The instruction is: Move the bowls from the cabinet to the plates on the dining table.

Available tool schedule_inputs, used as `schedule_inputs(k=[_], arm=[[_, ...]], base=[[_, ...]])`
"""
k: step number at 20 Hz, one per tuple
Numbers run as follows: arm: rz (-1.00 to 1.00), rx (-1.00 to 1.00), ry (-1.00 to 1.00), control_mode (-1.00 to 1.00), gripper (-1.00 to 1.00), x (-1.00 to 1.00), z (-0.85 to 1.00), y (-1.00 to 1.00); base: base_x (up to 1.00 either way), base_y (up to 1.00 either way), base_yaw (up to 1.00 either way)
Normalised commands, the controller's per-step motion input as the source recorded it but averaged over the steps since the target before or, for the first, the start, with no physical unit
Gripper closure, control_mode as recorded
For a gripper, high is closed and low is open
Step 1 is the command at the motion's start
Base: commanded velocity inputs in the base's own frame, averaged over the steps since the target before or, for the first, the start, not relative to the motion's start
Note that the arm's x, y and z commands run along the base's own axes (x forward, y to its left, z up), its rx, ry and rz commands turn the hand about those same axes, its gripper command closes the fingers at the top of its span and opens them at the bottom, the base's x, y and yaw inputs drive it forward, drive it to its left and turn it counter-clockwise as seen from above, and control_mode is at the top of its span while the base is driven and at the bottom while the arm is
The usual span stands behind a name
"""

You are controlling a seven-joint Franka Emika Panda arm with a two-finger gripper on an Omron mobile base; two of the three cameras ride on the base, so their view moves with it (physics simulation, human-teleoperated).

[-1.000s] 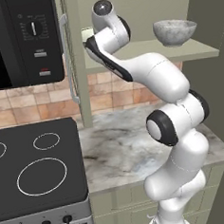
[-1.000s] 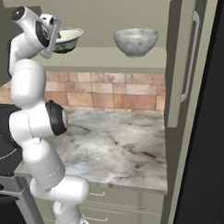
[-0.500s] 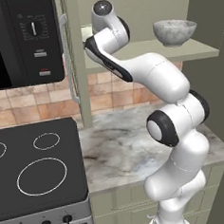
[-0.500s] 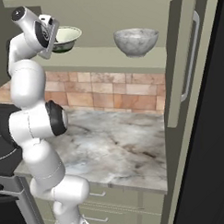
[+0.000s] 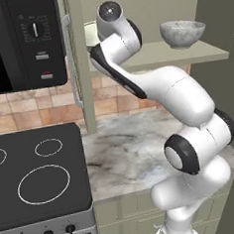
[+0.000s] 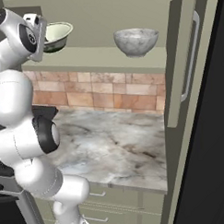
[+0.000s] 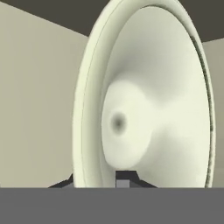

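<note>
Right base view: bowls 2 | hand [image 7: 122, 179] clamped on cream bowl [image 6: 56, 35] | grey bowl [image 6: 135, 41] on shelf [image 6: 107, 63]

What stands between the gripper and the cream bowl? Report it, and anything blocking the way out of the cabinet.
Nothing visible. The gripper is shut on the cream bowl, one fingertip inside the rim. The cabinet front is open, its door swung aside on the right, and the grey bowl sits apart along the shelf.
</note>
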Motion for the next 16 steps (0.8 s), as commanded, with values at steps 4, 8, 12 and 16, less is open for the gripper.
schedule_inputs(k=[4,8,12,16], arm=[[0.05,-0.04,-0.12,-1.0,1.0,-0.81,-0.13,0.0],[0.03,-0.03,-0.1,-1.0,1.0,-0.8,-0.16,-0.14],[0.0,0.0,-0.08,-1.0,1.0,-0.72,-0.01,-0.33],[0.0,0.0,-0.04,-1.0,1.0,-0.56,-0.02,-0.35]], base=[[0.0,0.0,0.0],[0.0,0.0,0.0],[0.0,0.0,0.0],[0.0,0.0,0.0]])
